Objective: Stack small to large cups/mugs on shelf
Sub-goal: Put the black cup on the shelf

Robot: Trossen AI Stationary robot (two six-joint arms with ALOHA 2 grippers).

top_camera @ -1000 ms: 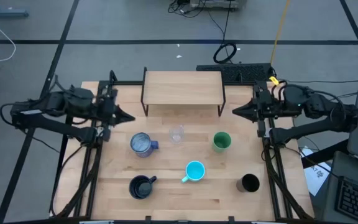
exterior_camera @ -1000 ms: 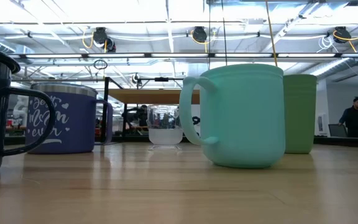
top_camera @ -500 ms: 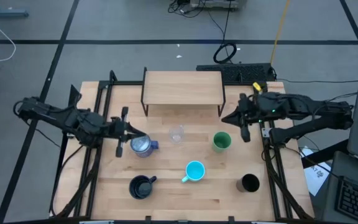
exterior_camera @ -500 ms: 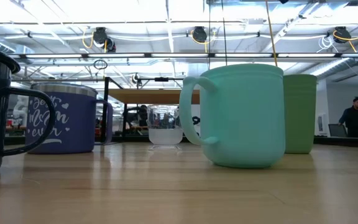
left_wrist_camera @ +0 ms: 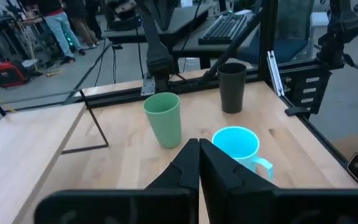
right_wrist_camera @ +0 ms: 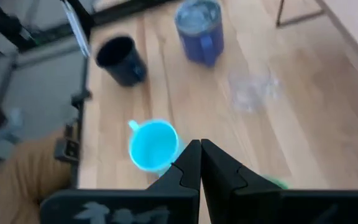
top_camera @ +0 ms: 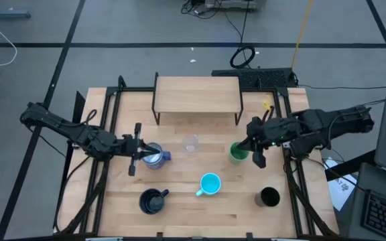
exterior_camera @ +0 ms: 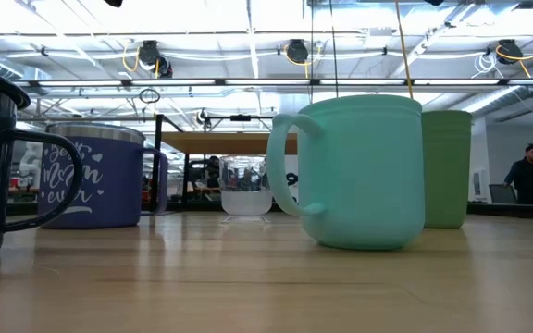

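The light-wood shelf (top_camera: 196, 94) stands at the table's far middle, nothing on it. In front of it are the clear glass (top_camera: 191, 144), the blue-purple mug (top_camera: 154, 156), the green cup (top_camera: 238, 153), the cyan mug (top_camera: 210, 183), the dark handled mug (top_camera: 153, 201) and the black tumbler (top_camera: 269, 197), all upright on the tabletop. My left gripper (top_camera: 147, 148) hovers shut beside the blue-purple mug's left rim. My right gripper (top_camera: 241, 144) hovers shut by the green cup's far rim, pointing slantwise down. In the wrist views, both pairs of fingers (left_wrist_camera: 199, 157) (right_wrist_camera: 199, 157) are closed with nothing between them.
Black frame rails (top_camera: 110, 127) run along the table's left and right sides under the arms. A keyboard (top_camera: 260, 79) lies behind the table's far right. A person (exterior_camera: 530, 176) stands far off in the room. Bare wood lies between the cups and the near edge.
My left gripper has swung from the left rail toward the table's middle and near side and sunk, ending by the blue-purple mug. My right gripper has swung from the right rail toward the green cup, tipping downward. Both stayed shut. No cup has moved.
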